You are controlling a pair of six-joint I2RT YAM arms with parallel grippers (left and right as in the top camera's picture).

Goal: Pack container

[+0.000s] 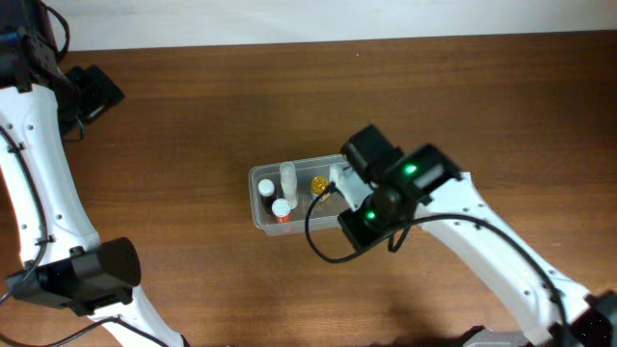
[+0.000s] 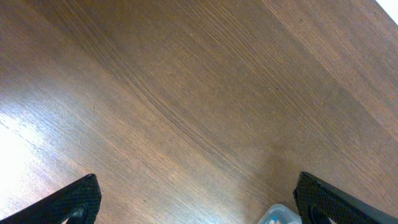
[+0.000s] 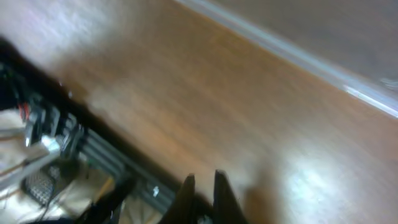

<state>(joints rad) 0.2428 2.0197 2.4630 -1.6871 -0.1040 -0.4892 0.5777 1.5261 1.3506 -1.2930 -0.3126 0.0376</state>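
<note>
The container, a clear shallow plastic tub, sits near the middle of the table. Inside it stand small white-capped bottles and an orange item. My right gripper hovers over bare wood in front of the tub. In the right wrist view its fingers are shut together with nothing seen between them, and the picture is blurred. My left gripper is far off at the table's back left. Its fingers stand wide open over bare wood, and a corner of the container peeks in at the bottom edge.
A black cable loops from the right wrist over the table in front of the tub. The left arm's white link runs along the left edge. Beyond a table edge, the right wrist view shows blurred clutter.
</note>
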